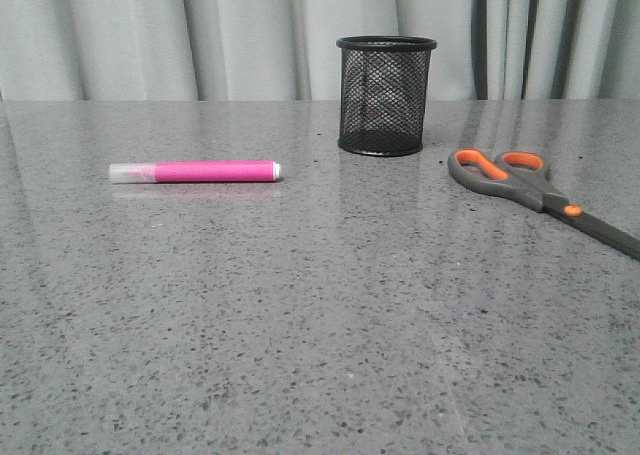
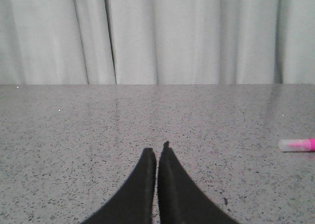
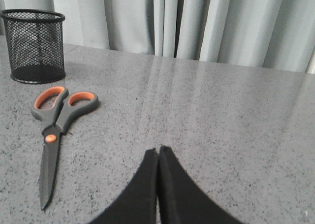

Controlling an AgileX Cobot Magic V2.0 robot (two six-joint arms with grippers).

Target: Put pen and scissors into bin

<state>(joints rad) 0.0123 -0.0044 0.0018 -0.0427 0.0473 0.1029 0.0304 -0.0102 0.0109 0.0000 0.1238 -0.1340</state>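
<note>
Counter (image 1: 300, 325): grey speckled stone, glossy | backdrop: pale pleated curtain (image 1: 200, 35) | bin (image 1: 386, 95) upright at rear centre | pen (image 1: 195, 171) flat, left of bin, apart | scissors (image 1: 540, 190) flat, closed, right of bin | left gripper (image 2: 157, 157) fingers pressed together, empty | right gripper (image 3: 158, 155) likewise, scissors nearby.

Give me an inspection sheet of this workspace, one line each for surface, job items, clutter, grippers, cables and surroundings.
Surface: grey speckled table, glossy.
Pen: lying flat, left of the bin, outside it.
Scissors: lying flat and closed, right of the bin.
Bin: upright at the back; nothing seen through the mesh.
Clutter: nothing seen.
Left gripper: jaws shut, holding nothing.
Right gripper: jaws shut, holding nothing.
Cables: nothing seen.
Surroundings: pale curtain behind the table.
</note>
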